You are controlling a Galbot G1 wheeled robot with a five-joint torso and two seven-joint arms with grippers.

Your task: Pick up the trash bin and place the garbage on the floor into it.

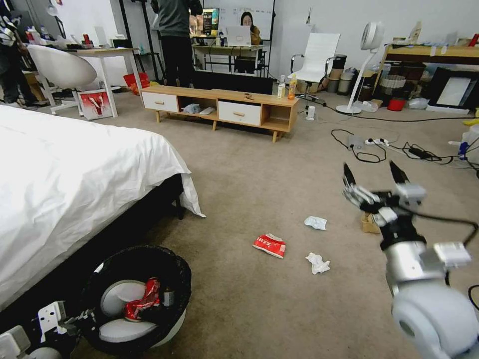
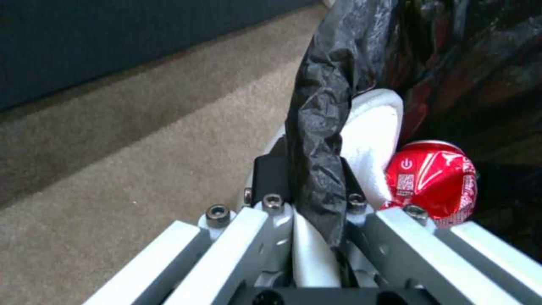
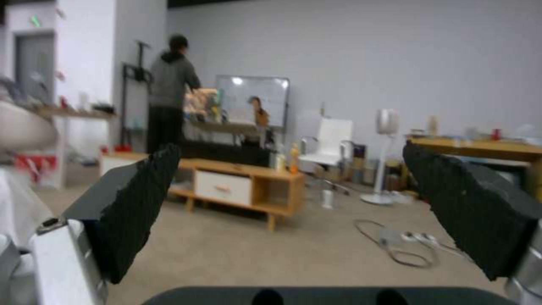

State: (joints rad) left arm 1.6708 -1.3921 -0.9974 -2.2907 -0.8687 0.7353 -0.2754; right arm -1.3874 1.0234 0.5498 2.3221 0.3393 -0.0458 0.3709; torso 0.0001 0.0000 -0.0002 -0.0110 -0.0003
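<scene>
Your widest surface is the floor (image 1: 259,164), a plain beige-grey short-pile carpet. To your left a bed (image 1: 65,169) carries a smooth white sheet that hangs in soft folds over a dark frame.

Low at your left, just beside the bed, you see the trash bin (image 1: 137,299): a small round white plastic shell, tilted so its mouth faces you, with a crinkly black bag lining (image 2: 319,127) folded over the rim. Your left end effector (image 2: 311,186) pinches that rim, one black pad outside the wall and one inside, the film bunched between them. Inside the bin lies a crushed red can (image 2: 432,180), dented and glossy.

Your right end effector (image 1: 373,175) hangs above the carpet at your right, its two ribbed black fingers (image 3: 127,203) spread wide and holding nothing.

On the open carpet ahead lie a flattened red-white carton (image 1: 270,245), then two crumpled white tissues, one nearer you (image 1: 317,263) and one farther (image 1: 315,222). A brown paper box (image 1: 369,223) sits partly hidden behind the right end effector.
</scene>
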